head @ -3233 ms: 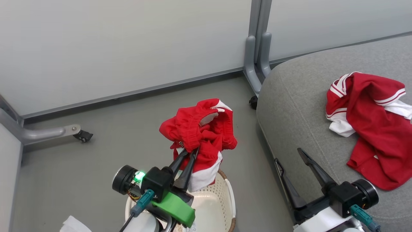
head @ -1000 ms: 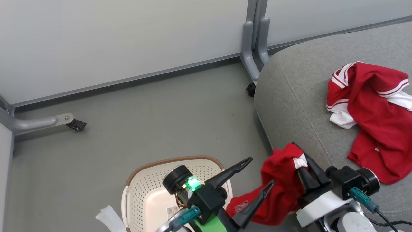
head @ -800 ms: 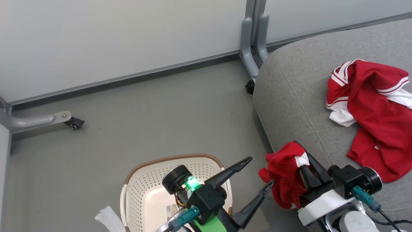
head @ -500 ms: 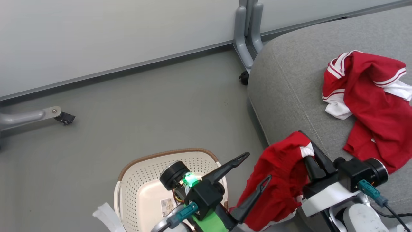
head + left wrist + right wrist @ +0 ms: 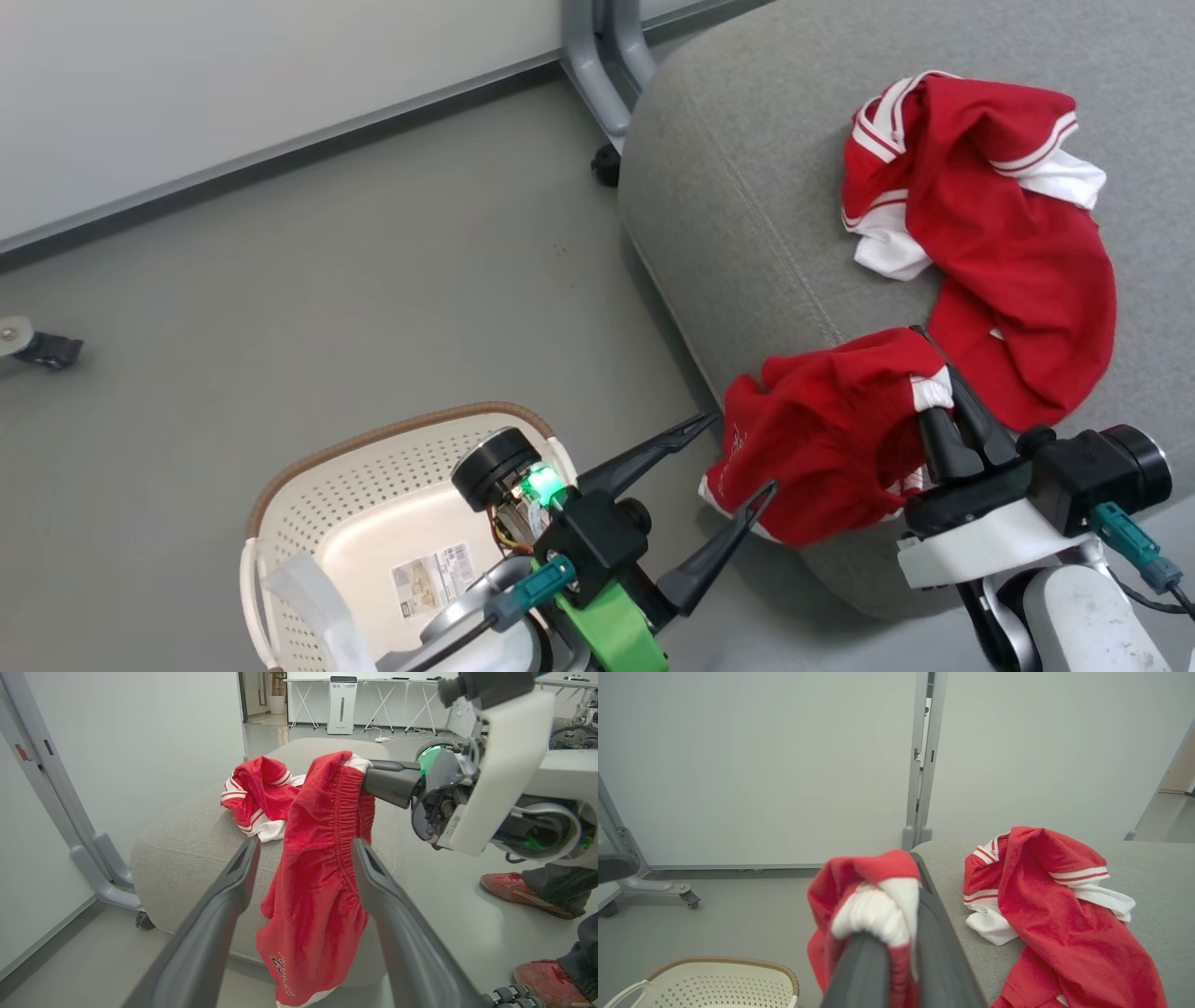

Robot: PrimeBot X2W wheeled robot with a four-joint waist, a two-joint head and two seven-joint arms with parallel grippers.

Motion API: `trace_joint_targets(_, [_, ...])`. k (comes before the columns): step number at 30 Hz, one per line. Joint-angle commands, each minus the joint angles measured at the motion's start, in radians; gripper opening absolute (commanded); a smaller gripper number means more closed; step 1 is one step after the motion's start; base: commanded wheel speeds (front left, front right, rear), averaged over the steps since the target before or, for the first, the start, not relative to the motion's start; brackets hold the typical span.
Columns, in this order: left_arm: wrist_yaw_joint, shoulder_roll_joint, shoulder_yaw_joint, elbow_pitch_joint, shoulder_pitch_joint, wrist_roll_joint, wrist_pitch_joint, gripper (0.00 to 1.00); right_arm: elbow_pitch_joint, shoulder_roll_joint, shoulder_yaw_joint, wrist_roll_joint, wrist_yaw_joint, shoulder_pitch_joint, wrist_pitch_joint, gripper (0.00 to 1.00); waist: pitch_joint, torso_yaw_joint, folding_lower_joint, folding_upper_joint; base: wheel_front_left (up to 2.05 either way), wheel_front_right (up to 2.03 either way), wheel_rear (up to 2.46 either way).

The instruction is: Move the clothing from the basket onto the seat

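Red shorts [image 5: 822, 448] hang by their white-trimmed waistband from my right gripper [image 5: 929, 373], which is shut on them at the front corner of the grey seat [image 5: 747, 187]. In the left wrist view the shorts [image 5: 317, 896] dangle in front of the seat [image 5: 196, 830]. My left gripper [image 5: 740, 455] stands open with nothing in it, just left of the shorts and right of the cream basket [image 5: 392, 434]. A red jersey [image 5: 990, 233] with white striped trim lies crumpled on the seat. The basket's floor shows a label sticker and no garment.
Grey partition legs [image 5: 597, 56] stand on the floor behind the seat's corner, and a caster [image 5: 42, 350] sits at far left. A white strip [image 5: 308, 597] lies over the basket's near rim. A person's red shoes [image 5: 518, 893] are on the floor beyond my right arm.
The head camera has swung, shifting the whole picture left. The shorts passed from my left gripper above the basket to my right gripper, which has carried them up against the seat's corner.
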Motion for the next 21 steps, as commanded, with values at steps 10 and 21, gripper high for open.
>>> trace_joint_targets(10, [0.001,0.049,-0.006,-0.027,-0.068,0.02,0.058,1.0,-0.103,0.073,-0.108,0.078,-0.001,-0.044,0.0,0.0,0.188,-0.222,0.0,0.0,0.0,0.0,0.0])
trace_joint_targets(21, [-0.016,0.089,-0.032,-0.033,-0.153,0.047,0.073,1.0,-0.175,-0.044,-0.334,0.125,-0.001,-0.408,0.0,0.0,0.41,-0.187,0.0,0.0,0.0,0.0,0.0])
